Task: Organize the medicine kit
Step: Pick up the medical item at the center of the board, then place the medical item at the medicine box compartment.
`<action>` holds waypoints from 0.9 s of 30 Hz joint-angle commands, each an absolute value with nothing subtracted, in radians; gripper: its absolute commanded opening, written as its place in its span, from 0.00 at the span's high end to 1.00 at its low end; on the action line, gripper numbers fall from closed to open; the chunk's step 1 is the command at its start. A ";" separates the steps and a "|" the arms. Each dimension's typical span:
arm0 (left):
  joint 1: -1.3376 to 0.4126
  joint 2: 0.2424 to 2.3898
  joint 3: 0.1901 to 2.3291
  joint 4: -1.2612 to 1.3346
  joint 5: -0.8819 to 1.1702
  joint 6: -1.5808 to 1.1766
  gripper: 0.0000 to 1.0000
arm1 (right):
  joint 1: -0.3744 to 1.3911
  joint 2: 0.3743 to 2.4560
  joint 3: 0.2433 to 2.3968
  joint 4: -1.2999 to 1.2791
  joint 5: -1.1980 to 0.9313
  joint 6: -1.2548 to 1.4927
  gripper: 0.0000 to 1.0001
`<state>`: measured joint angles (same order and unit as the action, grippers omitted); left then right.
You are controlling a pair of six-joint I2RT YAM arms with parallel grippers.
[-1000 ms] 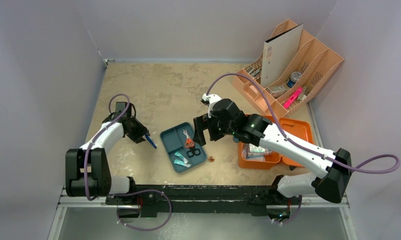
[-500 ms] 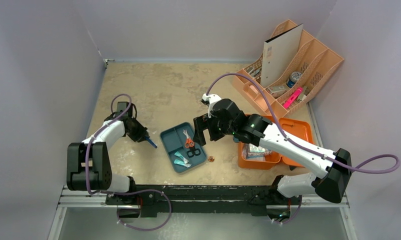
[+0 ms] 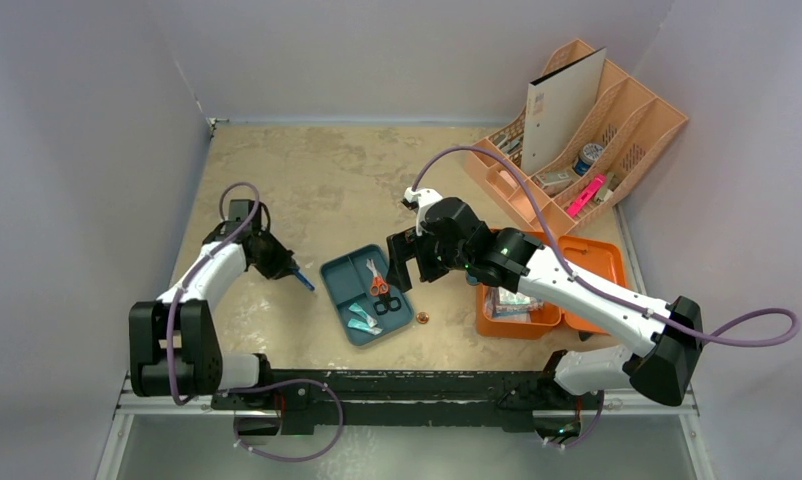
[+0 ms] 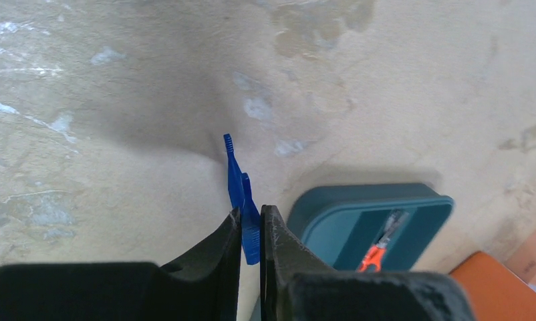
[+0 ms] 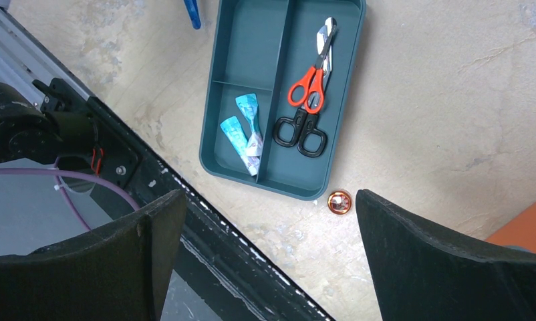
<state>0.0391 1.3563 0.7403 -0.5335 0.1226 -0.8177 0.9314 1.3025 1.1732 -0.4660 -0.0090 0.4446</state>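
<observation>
1. The medicine kit (image 3: 593, 262) lies open at the right side of the table (image 3: 307, 180), with its lid flat beside the base and some packets in the base. The right arm crosses over it.
2. Left of the kit, a small copper-coloured round thing (image 5: 339, 201) sits on the table just beside a dark teal tray (image 5: 248, 47).
3. The tray holds orange-handled scissors (image 5: 310, 83) and black-handled scissors (image 5: 301, 130) in one long compartment, and teal packets (image 5: 245, 127) in another.
4. The right gripper (image 3: 414, 272) hangs above the tray's right edge with its jaws wide apart and nothing between them.
5. The left gripper (image 4: 252, 212) is left of the tray, clamped on blue plastic tweezers (image 4: 242, 194) whose ribbed tip sticks out past the fingers.
6. A peach desk organizer (image 3: 637, 130) stands in the far right corner, behind the kit.
</observation>
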 commanded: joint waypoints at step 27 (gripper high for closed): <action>-0.380 1.190 0.697 -0.116 0.411 -1.025 0.97 | 0.937 1.223 1.180 -0.583 0.135 0.422 0.01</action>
<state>-0.3302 1.1584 0.7227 -0.2436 0.4694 -0.9619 0.9314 1.2713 1.1736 -0.5552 0.0872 0.4255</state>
